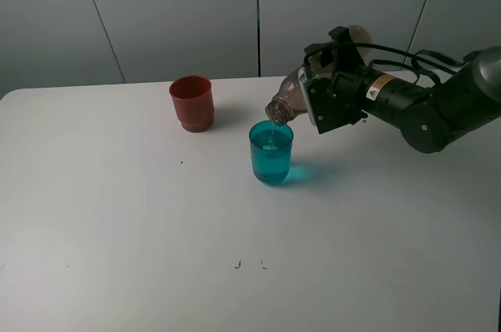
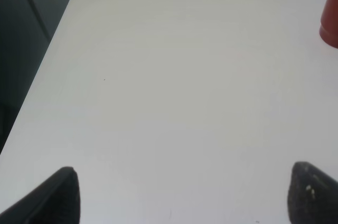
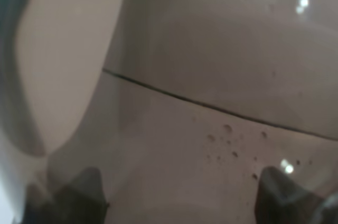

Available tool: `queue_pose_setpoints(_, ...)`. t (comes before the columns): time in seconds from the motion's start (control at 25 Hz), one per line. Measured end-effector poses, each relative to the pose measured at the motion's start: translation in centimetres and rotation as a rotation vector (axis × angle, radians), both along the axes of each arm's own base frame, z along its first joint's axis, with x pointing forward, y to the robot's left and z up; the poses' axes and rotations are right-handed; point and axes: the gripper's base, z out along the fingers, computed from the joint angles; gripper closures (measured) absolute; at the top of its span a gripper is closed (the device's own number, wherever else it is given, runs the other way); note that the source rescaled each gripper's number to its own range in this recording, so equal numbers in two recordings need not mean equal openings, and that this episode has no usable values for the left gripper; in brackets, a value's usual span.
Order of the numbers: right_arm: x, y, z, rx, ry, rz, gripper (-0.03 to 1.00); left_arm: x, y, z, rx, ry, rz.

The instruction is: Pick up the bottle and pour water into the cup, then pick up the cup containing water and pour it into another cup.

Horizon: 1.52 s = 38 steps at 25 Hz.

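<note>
My right gripper is shut on the smoky grey-brown bottle, tipped on its side with the mouth down over the teal cup. The teal cup stands upright mid-table and holds water. In the right wrist view the bottle fills the picture between the fingertips. The red cup stands upright, left of and behind the teal cup; its edge shows in the left wrist view. My left gripper is open and empty over bare table; it is out of the exterior view.
The white table carries only the two cups and a few small dark specks near the front. A grey panelled wall stands behind the table's far edge.
</note>
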Motion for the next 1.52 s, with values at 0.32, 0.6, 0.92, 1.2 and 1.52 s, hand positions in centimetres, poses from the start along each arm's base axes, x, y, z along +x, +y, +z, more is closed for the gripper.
queue_pose_setpoints(0.32,-0.2,0.0,-0.8,0.042,0.13,-0.016,0.97,0.0,0.0,0.0,0.0,0.0,0.0)
queue_pose_setpoints(0.6,-0.2,0.0,-0.8,0.173,0.2,-0.057,0.97,0.0,0.0,0.0,0.0,0.0,0.0)
queue_pose_setpoints(0.92,-0.2,0.0,-0.8,0.411,0.326,-0.132,0.97,0.0,0.0,0.0,0.0,0.0,0.0)
queue_pose_setpoints(1.2,-0.2,-0.5,-0.9,0.687,0.486,-0.205,0.97,0.0,0.0,0.0,0.0,0.0,0.0)
queue_pose_setpoints(1.52,0.8,-4.2,-0.9,1.158,0.69,-0.401,0.97,0.0,0.0,0.0,0.0,0.0,0.0)
